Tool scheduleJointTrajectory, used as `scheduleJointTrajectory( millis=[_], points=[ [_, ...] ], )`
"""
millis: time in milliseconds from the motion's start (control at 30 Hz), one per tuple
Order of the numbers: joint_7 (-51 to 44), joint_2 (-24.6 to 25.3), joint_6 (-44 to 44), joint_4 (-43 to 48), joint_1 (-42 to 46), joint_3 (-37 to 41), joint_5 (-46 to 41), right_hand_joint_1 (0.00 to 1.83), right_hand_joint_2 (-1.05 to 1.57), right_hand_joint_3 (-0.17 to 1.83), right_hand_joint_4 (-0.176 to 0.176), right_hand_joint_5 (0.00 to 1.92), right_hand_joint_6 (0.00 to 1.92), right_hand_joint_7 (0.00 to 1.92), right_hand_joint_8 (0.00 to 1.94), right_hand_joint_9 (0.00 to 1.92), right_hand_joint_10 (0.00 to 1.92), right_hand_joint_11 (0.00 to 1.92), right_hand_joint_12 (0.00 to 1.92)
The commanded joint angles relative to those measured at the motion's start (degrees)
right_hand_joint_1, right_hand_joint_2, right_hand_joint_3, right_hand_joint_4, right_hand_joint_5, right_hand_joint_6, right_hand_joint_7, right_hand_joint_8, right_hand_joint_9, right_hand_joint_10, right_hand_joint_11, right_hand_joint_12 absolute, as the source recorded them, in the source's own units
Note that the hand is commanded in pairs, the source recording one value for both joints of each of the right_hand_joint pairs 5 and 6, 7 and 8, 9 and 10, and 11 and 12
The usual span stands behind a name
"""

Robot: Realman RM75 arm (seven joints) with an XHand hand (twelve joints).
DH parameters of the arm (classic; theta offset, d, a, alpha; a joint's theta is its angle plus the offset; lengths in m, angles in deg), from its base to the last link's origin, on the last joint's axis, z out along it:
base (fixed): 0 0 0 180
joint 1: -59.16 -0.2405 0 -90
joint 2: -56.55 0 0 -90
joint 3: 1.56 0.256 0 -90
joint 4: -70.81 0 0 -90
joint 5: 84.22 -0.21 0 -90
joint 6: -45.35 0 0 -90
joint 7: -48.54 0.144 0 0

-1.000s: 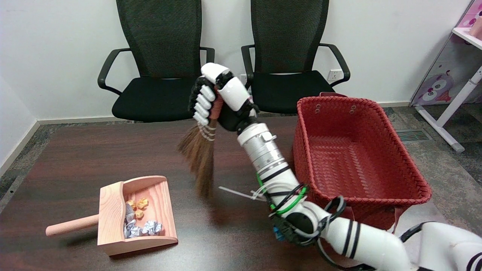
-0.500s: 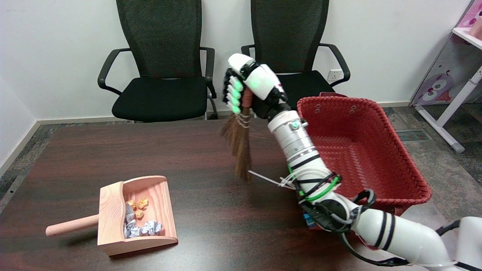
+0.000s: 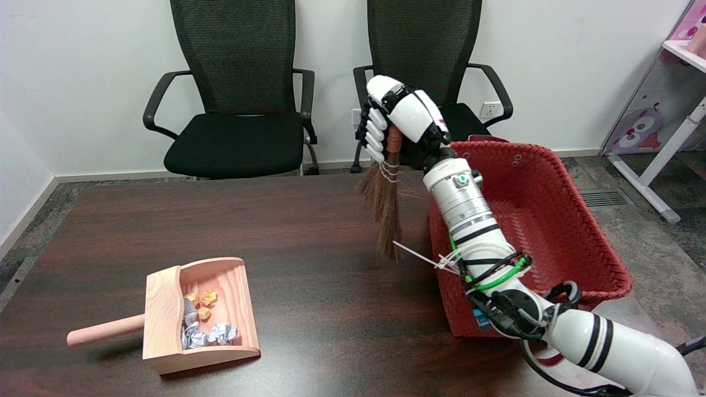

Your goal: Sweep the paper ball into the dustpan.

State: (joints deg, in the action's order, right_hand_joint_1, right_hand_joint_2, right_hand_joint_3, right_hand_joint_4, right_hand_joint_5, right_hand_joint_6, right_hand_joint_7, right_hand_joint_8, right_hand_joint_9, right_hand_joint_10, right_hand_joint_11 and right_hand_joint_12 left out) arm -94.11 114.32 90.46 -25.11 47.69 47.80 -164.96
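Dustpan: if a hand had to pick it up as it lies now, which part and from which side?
Grip the dustpan by its round peg handle. It sticks out to the picture's left, lying low over the table with nothing near it. Come from above on that side and wrap around the peg. The tray is wide, holds paper balls, and should probably stay level.

A dark wood-grain table (image 3: 165,220) is set before a plain white wall (image 3: 83,66). Two black mesh office chairs (image 3: 237,99) (image 3: 424,49) are placed side by side against it. A wall socket (image 3: 487,110) is seen low down. Mottled grey floor (image 3: 651,231) is visible at right.
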Motion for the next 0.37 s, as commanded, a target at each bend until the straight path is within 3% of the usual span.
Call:
scheduleJointTrajectory(
  millis=[33,367],
  points=[
    [-3.2,-2.0,-0.2,-2.0,1.9,2.2,-1.6,0.70,1.57,1.83,0.019,1.92,1.92,1.92,1.92,1.92,1.92,1.92,1.92],
    [-3.2,-2.3,-1.5,-7.9,1.2,5.8,-1.2,0.70,1.57,1.83,0.021,1.92,1.92,1.92,1.92,1.92,1.92,1.92,1.92]
  ],
)
